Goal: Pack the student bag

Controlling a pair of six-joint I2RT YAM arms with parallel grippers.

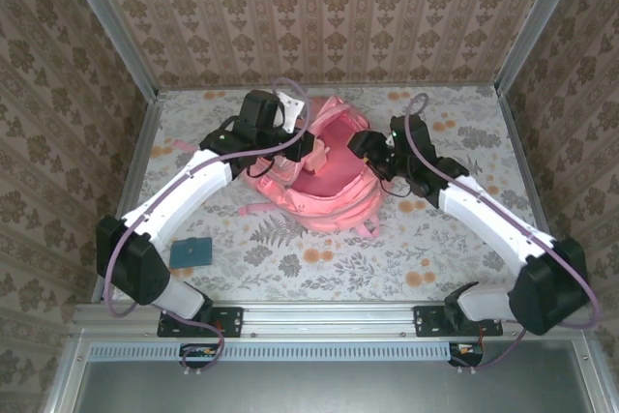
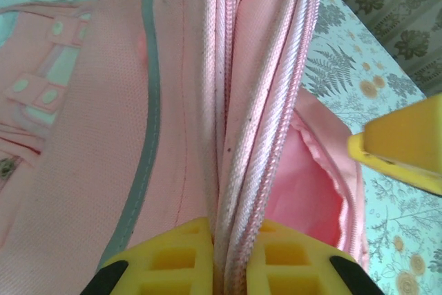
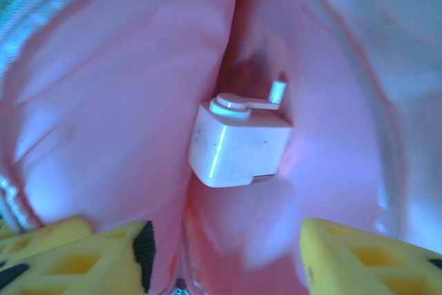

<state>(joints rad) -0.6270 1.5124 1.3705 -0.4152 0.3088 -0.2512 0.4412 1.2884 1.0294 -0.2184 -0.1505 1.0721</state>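
Note:
The student bag (image 1: 329,202), a large pink backpack, lies in the middle of the table with its main compartment gaping open. My left gripper (image 1: 303,149) is shut on the bag's zipper rim (image 2: 259,170), and the yellow fingers (image 2: 173,264) pinch the corded edge between them. My right gripper (image 1: 375,149) is at the bag's mouth and stands open (image 3: 228,257) inside the pink lining (image 3: 103,101). A white boxy object (image 3: 238,144) with a small crank-like handle on top rests free in the fold of the lining, beyond the fingertips and touching neither.
A dark teal flat card-like object (image 1: 191,252) lies on the floral tablecloth near the left arm's base. Wallpapered walls with metal posts close in the table on three sides. One yellow finger of the right gripper (image 2: 404,144) shows beside the bag's opening.

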